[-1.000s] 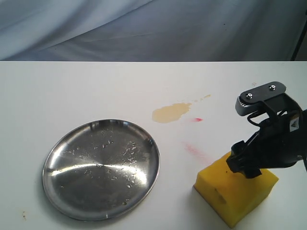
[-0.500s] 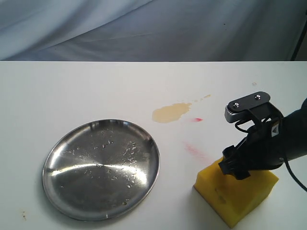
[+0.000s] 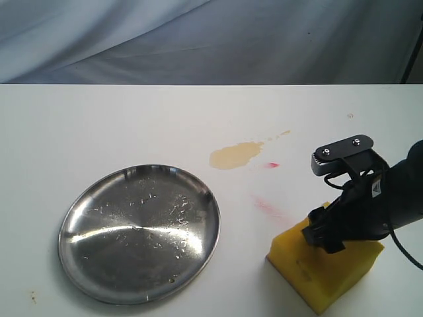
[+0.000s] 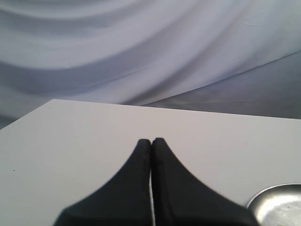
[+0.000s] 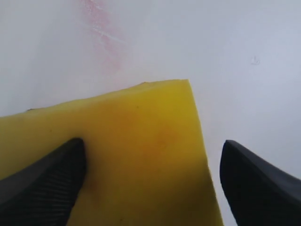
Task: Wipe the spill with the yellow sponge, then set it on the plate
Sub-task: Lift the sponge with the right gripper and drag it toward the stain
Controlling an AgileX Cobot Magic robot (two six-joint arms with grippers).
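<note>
Down at the near right of the table sits the yellow sponge point(image 3: 324, 277), flat on the surface, one corner toward the camera. And right on top of it, the right gripper point(image 3: 328, 232)! Its jaws are spread wide, nothing clamped yet: the wrist view shows one finger point(image 5: 42, 188) over the foam's top and the other finger point(image 5: 258, 188) hanging just off the block's side edge.

That's lopsided, folks. By my reading, the step in hand is the grasp, and to do it well the arm wants to shift so both fingers bracket the block's sides, drop low, then squeeze gently. It's soft foam and it will give, so grab deep rather than by a corner.

Out from there: pink-red streaks point(image 3: 268, 206) lie just beside the sponge, between it and the target. The spill point(image 3: 232, 155), a tan blotch with tiny droplets trailing off, waits untouched farther back, well apart from the sponge. The plate point(image 3: 112, 198), shiny and scratched, lies well off to the left with nothing on it.

The left gripper point(image 4: 151, 141) hovers over bare table with its fingers pressed together, holding nothing.

Underneath it all is a smooth white table point(image 3: 99, 125), and behind, a draped grey-blue cloth point(image 3: 198, 39).
</note>
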